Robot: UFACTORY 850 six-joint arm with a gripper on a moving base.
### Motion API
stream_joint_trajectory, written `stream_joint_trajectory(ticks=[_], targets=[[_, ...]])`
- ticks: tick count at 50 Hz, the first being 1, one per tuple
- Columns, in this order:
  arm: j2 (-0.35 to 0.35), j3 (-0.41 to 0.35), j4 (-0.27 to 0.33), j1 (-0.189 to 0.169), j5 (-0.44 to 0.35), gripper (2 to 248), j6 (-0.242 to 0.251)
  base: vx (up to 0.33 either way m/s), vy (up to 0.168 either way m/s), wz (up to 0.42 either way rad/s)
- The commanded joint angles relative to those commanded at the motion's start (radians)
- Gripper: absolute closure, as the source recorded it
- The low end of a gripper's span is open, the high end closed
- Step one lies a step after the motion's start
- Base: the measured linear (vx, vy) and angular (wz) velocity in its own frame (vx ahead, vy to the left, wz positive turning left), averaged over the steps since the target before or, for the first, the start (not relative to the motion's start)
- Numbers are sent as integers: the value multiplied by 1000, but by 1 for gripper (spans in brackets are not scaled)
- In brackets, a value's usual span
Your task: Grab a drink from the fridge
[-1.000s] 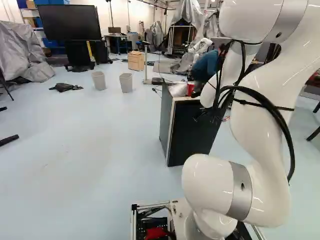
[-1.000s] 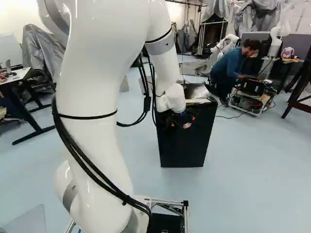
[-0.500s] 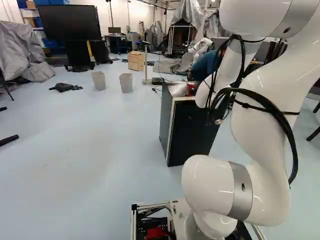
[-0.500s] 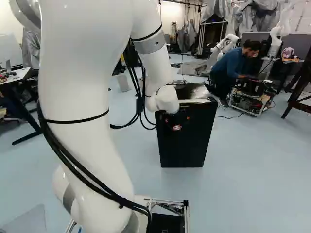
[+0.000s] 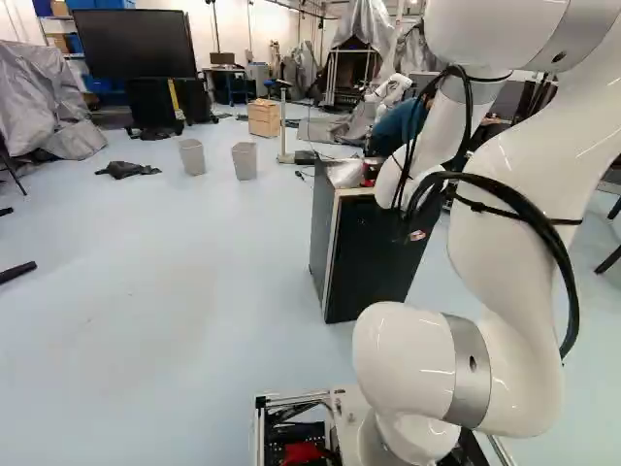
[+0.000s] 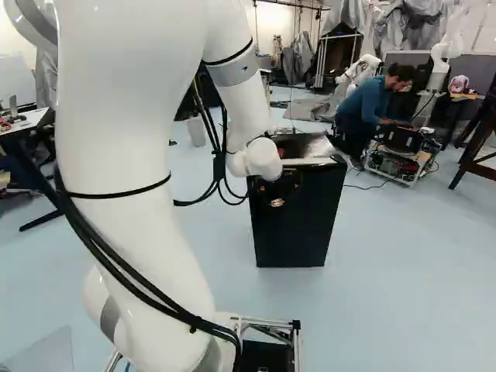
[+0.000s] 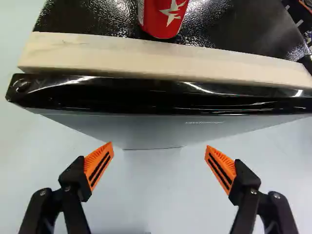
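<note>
Black two-fingered end effector with orange pads (image 6: 277, 203): fingers wide apart, nothing between them, near the closed door of the black box-shaped fridge (image 6: 298, 225). Red drink can with white bird print (image 7: 165, 18) stands on fridge top.

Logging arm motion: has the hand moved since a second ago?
Yes, the hand has shifted toward the left edge of the mini fridge in the right base view.
</note>
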State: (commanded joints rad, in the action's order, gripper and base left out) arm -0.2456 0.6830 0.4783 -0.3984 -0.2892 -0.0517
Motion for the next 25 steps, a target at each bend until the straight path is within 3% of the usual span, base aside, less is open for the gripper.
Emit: stream_joint_trajectory(ticks=[25], targets=[[-20,24,0,7,0,3,0,0,0,0]])
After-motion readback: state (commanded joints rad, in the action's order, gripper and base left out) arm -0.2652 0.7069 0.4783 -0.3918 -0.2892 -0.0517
